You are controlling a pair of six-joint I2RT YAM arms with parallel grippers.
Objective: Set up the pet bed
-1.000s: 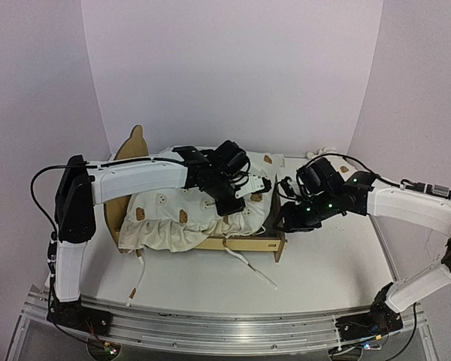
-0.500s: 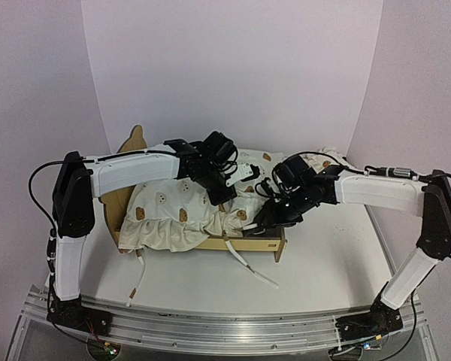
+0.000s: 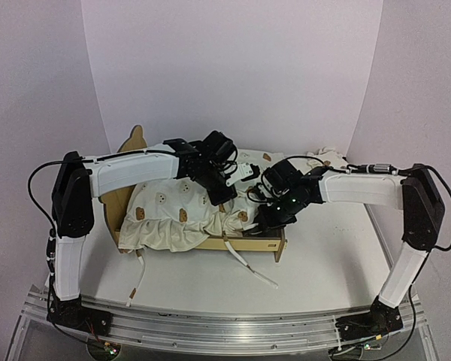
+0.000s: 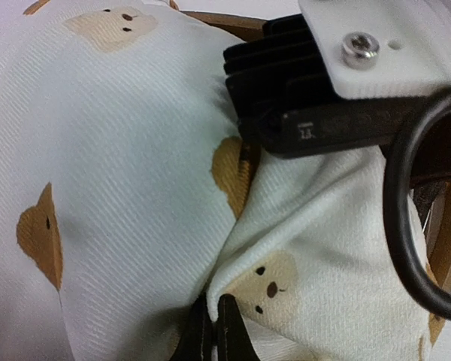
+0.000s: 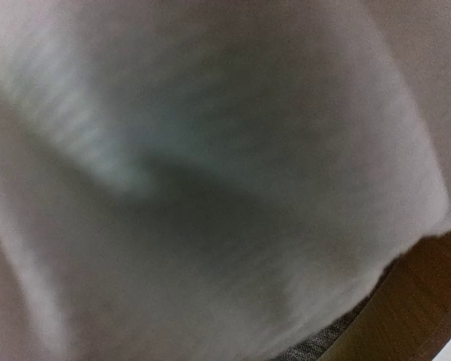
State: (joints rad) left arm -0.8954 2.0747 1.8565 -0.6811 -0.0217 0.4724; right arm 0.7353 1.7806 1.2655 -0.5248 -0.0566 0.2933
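Since it looks like thin wood, the bed (image 3: 252, 244), left-centre on the table (image 3: 323, 248), probably handles stiff and light and may slide; it is best held by a side rail, not the headboard (image 3: 137, 143). It holds the cushion (image 3: 173, 214), bunched up and spilling over the front. The left gripper (image 3: 224, 197) is pinched tight on a cushion fold. The right gripper (image 3: 264, 218) is closed at the cushion's right end, but its hold can't be confirmed.

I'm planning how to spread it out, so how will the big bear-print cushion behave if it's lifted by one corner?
Probably floppy: the cushion sags in folds over the front rail of the pet bed. It would likely stretch and drape rather than lift whole, since it creases where the left gripper pinches it. Its tie strings trail loose and may snag.
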